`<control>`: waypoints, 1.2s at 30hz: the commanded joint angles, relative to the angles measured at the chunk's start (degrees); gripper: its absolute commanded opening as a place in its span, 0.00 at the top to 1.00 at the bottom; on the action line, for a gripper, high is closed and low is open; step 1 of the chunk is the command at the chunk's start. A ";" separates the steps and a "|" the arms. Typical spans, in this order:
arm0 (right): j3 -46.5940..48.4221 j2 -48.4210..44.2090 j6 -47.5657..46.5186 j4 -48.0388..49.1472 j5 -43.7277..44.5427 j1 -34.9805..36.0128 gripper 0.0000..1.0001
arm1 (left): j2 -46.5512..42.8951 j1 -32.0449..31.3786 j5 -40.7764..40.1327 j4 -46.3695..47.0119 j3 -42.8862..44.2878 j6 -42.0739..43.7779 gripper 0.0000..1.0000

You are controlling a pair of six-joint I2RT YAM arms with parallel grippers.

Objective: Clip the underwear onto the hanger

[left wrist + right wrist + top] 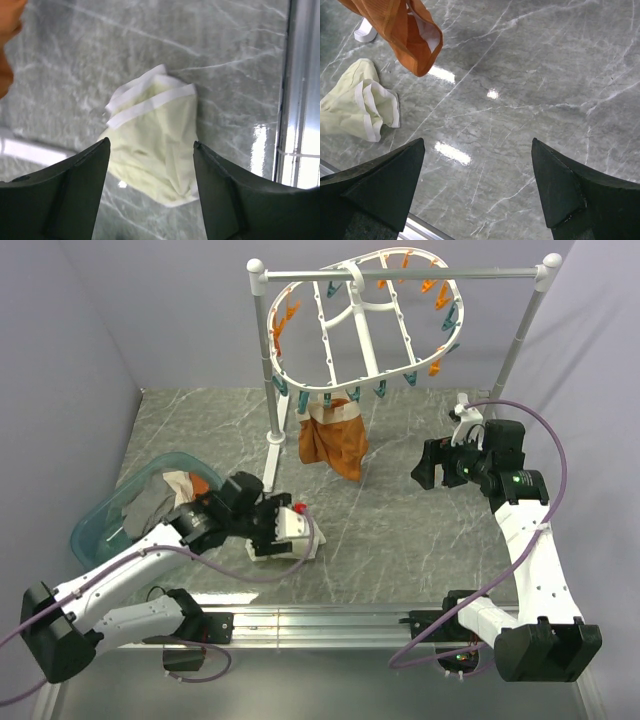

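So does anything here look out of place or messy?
Only the underwear: it lies crumpled in a heap on the table, waistband folded over, while the orange garment hangs from the hanger. Nothing looks spilled or broken.

Below the left gripper (pixel 150 150), matt, thin pale cream-yellow cloth underwear (pixel 150 120) lies on a glossy, smooth grey marble-patterned tabletop (pixel 235 55).
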 commanded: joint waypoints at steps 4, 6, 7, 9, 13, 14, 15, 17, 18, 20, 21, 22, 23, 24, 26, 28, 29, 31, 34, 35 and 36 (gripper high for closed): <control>-0.84 -0.13 -0.22 1.50 0.01 -0.35 0.06 | 3.48 -12.43 -17.55 11.01 -4.52 -5.65 0.28; -0.93 0.13 -0.22 1.59 0.19 -0.35 0.07 | 4.53 -18.05 -21.53 13.74 -7.23 -6.81 0.28; -0.93 0.13 -0.31 1.51 0.45 -0.35 0.07 | 5.24 -19.90 -28.15 15.33 -8.47 -8.03 0.28; -0.93 0.22 -0.40 1.50 0.63 -0.35 0.06 | 5.68 -25.00 -33.03 20.51 -11.98 -8.65 0.28; -1.19 0.04 -0.22 1.59 0.63 -0.35 0.07 | 8.93 -32.31 -40.35 24.22 -13.14 -11.46 0.34; -1.19 0.04 -0.14 1.68 0.72 -0.35 0.07 | 9.54 -32.57 -38.87 23.26 -12.35 -12.34 0.36; -1.11 0.04 -0.14 1.68 0.72 -0.44 0.07 | 9.98 -32.58 -36.94 22.64 -10.78 -13.13 0.42; -0.93 0.13 -0.14 1.59 0.72 -0.44 0.07 | 12.00 -32.14 -33.86 21.06 -9.01 -16.12 0.49; -0.84 0.22 -0.05 1.51 0.98 -0.44 0.07 | 13.14 -32.14 -30.62 20.10 -7.44 -17.78 0.55; -0.75 0.22 -0.14 1.50 1.25 -0.52 0.07 | 13.94 -30.92 -24.65 18.17 -6.02 -18.59 0.57; -0.84 0.13 -0.22 1.42 1.59 -0.44 0.07 | 14.12 -30.91 -22.88 18.07 -5.49 -19.37 0.57; -0.84 0.04 -0.22 1.59 1.68 -0.44 0.06 | 14.73 -30.82 -20.86 17.80 -5.40 -20.51 0.57; -1.02 0.04 -0.22 1.59 1.77 -0.52 0.06 | 15.26 -30.38 -19.27 17.45 -5.31 -20.70 0.56; -1.02 0.04 -0.22 1.59 1.69 -0.53 0.07 | 15.78 -30.12 -18.73 17.62 -5.31 -21.13 0.55; -1.37 0.04 -0.05 1.86 1.42 -0.53 0.06 | 17.72 -28.63 -17.32 17.98 -4.88 -21.75 0.52; -1.28 0.13 -0.05 1.77 1.42 -0.61 0.07 | 20.52 -27.22 -17.14 18.33 -3.39 -21.58 0.51; -1.37 0.13 0.04 1.86 1.42 -0.70 0.07 | 21.67 -25.30 -16.01 17.98 -2.60 -21.32 0.51; -1.11 0.22 0.04 1.77 1.60 -0.70 0.07 | 25.00 -23.09 -14.95 17.71 -0.05 -21.75 0.53; -1.10 -0.22 -0.22 1.68 2.12 -0.79 0.06 | 28.43 -19.84 -13.63 17.71 2.42 -21.06 0.55; -1.28 -0.31 -0.22 1.59 2.30 -0.88 0.06 | 28.97 -19.66 -14.24 17.89 2.59 -20.79 0.55; -1.45 -0.22 -0.31 1.51 2.30 -0.88 0.07 | 29.58 -19.66 -14.51 18.15 2.68 -20.70 0.55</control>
